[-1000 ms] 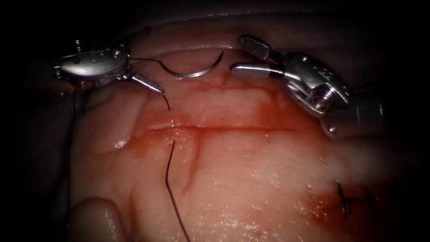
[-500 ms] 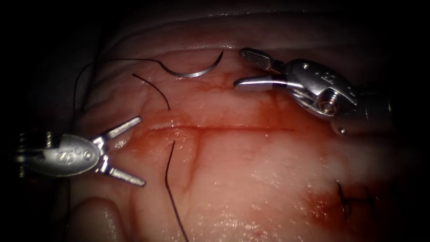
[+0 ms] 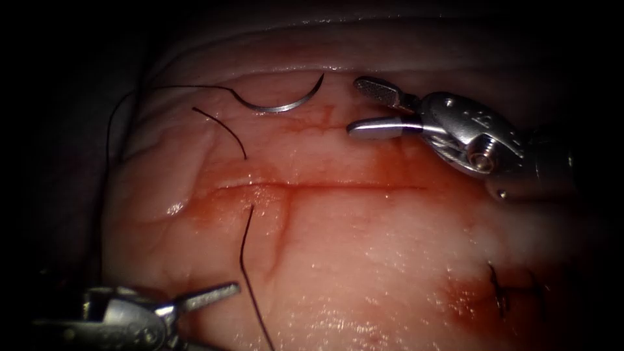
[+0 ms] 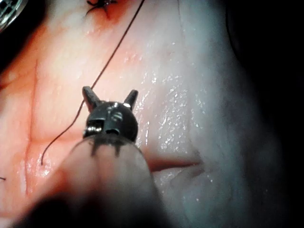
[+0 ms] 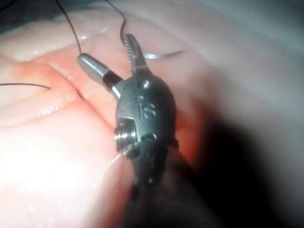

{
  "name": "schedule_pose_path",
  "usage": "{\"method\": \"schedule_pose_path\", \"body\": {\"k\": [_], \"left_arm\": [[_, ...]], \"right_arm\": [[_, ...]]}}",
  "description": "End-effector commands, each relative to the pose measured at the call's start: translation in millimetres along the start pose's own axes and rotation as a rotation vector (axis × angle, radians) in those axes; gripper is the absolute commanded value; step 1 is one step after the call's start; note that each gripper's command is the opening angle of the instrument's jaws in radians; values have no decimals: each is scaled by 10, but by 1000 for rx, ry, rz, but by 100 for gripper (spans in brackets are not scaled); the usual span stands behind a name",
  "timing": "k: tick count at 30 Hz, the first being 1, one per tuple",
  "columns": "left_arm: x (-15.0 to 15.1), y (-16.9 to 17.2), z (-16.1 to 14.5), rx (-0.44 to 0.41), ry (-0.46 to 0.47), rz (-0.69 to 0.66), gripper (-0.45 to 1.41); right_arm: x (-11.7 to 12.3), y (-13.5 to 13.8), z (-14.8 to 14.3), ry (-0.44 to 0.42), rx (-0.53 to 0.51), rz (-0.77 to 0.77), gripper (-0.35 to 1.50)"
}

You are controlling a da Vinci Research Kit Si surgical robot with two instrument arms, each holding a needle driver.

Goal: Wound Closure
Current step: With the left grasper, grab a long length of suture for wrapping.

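Note:
The curved needle (image 3: 279,102) lies free on the tissue (image 3: 364,260), on the far side of the horizontal cut (image 3: 325,186); neither tool holds it. Its thread (image 3: 188,86) arcs off to the left. A second stretch of thread (image 3: 224,130) dips into the tissue above the cut and comes out below it (image 3: 246,260). My right tool (image 3: 354,106) hovers just right of the needle's tip, jaws open and holding nothing; the right wrist view shows it (image 5: 104,50) with the needle (image 5: 164,54) behind. My left tool (image 3: 211,312) is low at the left, open (image 4: 110,92) and holding nothing, beside the thread (image 4: 114,52).
An earlier dark stitch (image 3: 507,289) sits at the lower right of the tissue, also seen as a knot (image 4: 99,4) in the left wrist view. Red fluid (image 3: 364,162) stains the tissue around the cut. The tissue's folded edge (image 3: 136,305) rises at the lower left.
My left tool has swung from beside the needle's tail at the upper left down to the lower left, jaws open throughout. The right tool drifted slightly right. The needle stayed put.

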Motion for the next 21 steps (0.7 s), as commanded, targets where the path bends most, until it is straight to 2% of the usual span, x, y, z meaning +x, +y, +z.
{"method": "schedule_pose_path", "body": {"k": [1,7,13,15,16,17,18,19,21], "left_arm": [[2,3,8,2,-1,2,41],[26,6,19,21,-3,11,49],[35,7,25,62,-35,22,56],[35,6,26,64,-38,22,41],[35,6,27,67,-40,21,26],[35,6,27,67,-41,21,4],[34,6,27,67,-41,21,-26],[33,4,28,68,-43,20,-45],[31,0,28,54,-24,20,-45]], "right_arm": [[-7,-1,6,1,1,0,120],[-8,-2,7,2,1,-2,116],[-12,-3,6,-3,2,-6,113],[-12,-3,6,-3,2,-6,111],[-12,-3,6,-3,2,-6,111],[-12,-3,6,-3,2,-7,110],[-12,-4,7,-3,2,-7,110],[-13,-4,6,-2,2,-7,106],[-15,-6,6,-13,4,-11,103]]}}
